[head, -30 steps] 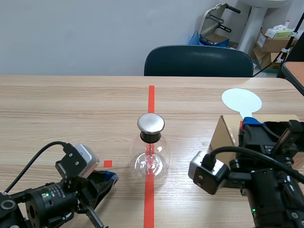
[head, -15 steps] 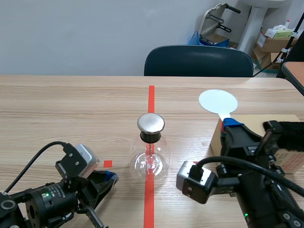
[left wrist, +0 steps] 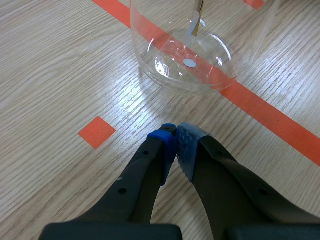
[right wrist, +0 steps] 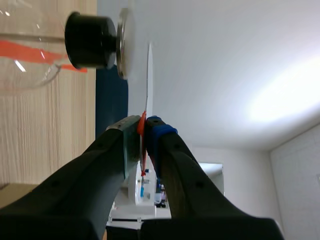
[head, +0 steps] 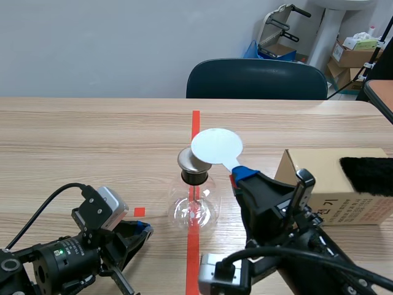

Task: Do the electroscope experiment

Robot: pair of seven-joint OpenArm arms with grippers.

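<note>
The electroscope, a round glass flask with a black stopper and a metal cap, stands on the red tape line at mid-table. My right gripper is shut on the handle of a white disc paddle, held just beside and above the cap. In the right wrist view the disc shows edge-on, a narrow gap from the cap, with the gripper clamped on its red handle. My left gripper rests low to the left of the flask. Its fingers are shut on nothing, with the flask just ahead.
A cardboard box sits at the right with a black furry cloth on top. A dark chair stands behind the table's far edge. A small orange square mark lies beside my left gripper.
My right arm has carried the white disc leftward from over the box to the flask's metal cap. The left arm and flask have stayed still.
</note>
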